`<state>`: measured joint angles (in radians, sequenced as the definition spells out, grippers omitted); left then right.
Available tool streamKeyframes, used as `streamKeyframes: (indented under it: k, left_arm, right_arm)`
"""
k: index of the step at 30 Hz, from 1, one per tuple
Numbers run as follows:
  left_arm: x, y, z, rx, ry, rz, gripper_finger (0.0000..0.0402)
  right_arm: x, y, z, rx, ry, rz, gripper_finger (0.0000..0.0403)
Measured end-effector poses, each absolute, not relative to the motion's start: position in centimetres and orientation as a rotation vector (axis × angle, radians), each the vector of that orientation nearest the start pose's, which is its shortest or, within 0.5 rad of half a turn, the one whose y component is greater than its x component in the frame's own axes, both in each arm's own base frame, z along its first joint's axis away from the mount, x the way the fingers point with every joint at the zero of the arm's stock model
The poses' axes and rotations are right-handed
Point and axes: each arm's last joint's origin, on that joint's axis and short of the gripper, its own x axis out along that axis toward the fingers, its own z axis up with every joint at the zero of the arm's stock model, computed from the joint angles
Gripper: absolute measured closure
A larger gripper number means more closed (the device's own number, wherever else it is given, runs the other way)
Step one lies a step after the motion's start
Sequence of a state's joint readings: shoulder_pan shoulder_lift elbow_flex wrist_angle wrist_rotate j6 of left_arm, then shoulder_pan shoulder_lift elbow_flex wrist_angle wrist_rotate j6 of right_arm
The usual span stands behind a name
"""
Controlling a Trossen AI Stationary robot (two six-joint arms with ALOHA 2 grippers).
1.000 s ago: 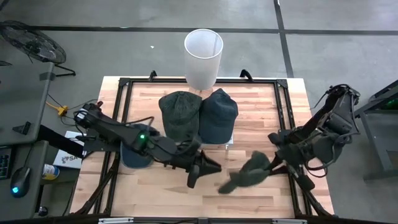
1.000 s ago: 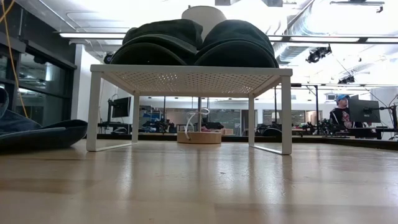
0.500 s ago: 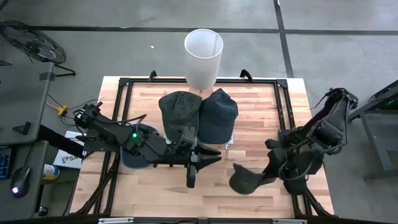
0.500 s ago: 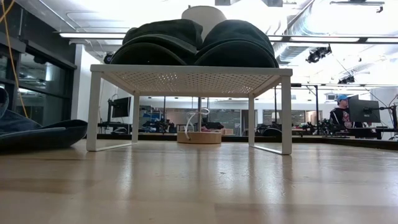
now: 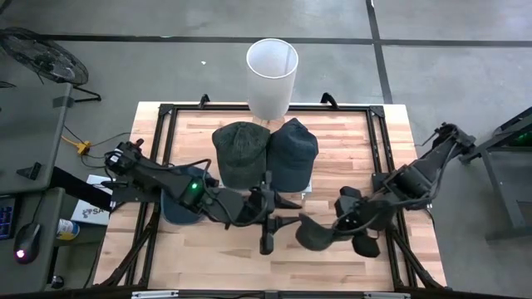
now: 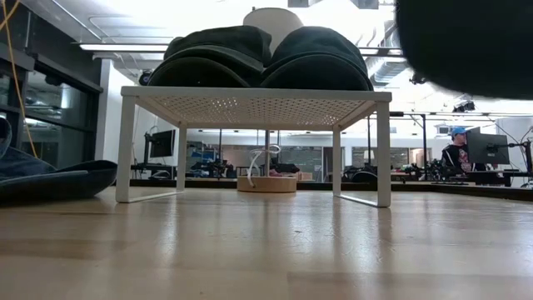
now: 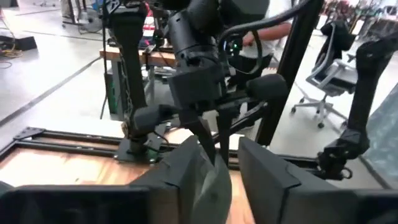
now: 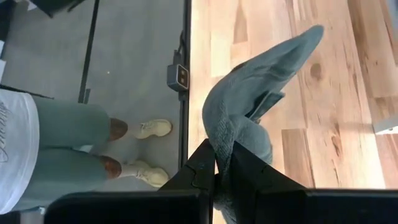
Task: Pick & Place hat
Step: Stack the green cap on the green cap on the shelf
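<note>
The counter (image 5: 208,257) is seen from above with a white rack (image 6: 250,104) at its middle, on which two hats already rest side by side: a green one (image 5: 239,149) and a darker one (image 5: 291,149). Another dark hat (image 5: 176,208) lies flat on the counter beside the rack, under the left arm.

Over the last second the grey-green hat (image 5: 320,232) has been carried from the near right part of the counter toward its middle, and it is now held clear of the wood, in front of the rack. It is pinched by the right claw (image 5: 347,223), whose fingers are closed on a fold of the fabric, as is plain in the right wrist view (image 8: 249,124). The left claw (image 5: 274,218) has been brought in from the other side and its fingers have been parted somewhat; in the left wrist view the hat's edge (image 7: 214,186) is seen between them, though whether it is gripped cannot be told. A handover, or a two-handed reshaping before placing, is judged to be in hand; the placing itself is not yet done.

The hat hangs crumpled, so a clear brim direction cannot be read. Its long axis runs roughly across the counter, from the right claw toward the left claw.
</note>
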<state>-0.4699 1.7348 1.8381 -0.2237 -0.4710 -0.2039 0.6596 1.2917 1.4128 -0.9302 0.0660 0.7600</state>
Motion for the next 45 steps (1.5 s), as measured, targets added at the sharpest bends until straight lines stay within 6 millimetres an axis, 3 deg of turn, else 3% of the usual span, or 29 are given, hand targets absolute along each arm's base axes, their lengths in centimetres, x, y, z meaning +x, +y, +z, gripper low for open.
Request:
streamKeyframes:
  k: [6, 10, 20, 38, 45]
  left_arm:
    - [36.0, -16.0, 43.4, -0.089, 0.149, -0.009, 0.0199]
    - [36.4, -15.7, 43.1, -0.074, 0.165, -0.054, 0.0164]
    - [39.6, -14.6, 40.3, -0.010, 0.220, -0.141, 0.0180]
    - [41.5, -14.3, 37.1, 0.018, 0.344, -0.269, 0.0182]
    - [42.0, -14.4, 36.8, 0.012, 0.337, -0.271, 0.0182]
  right_arm:
    - [21.1, 15.0, 37.2, 0.462, 0.931, 0.212, 0.0385]
    - [21.7, 14.9, 37.6, 0.518, 0.886, 0.215, 0.0385]
    - [22.9, 14.2, 37.9, 0.560, 0.815, 0.189, 0.0385]
    - [23.1, 14.1, 37.8, 0.575, 0.811, 0.168, 0.0385]
    - [23.1, 14.1, 37.8, 0.577, 0.810, 0.165, 0.0385]
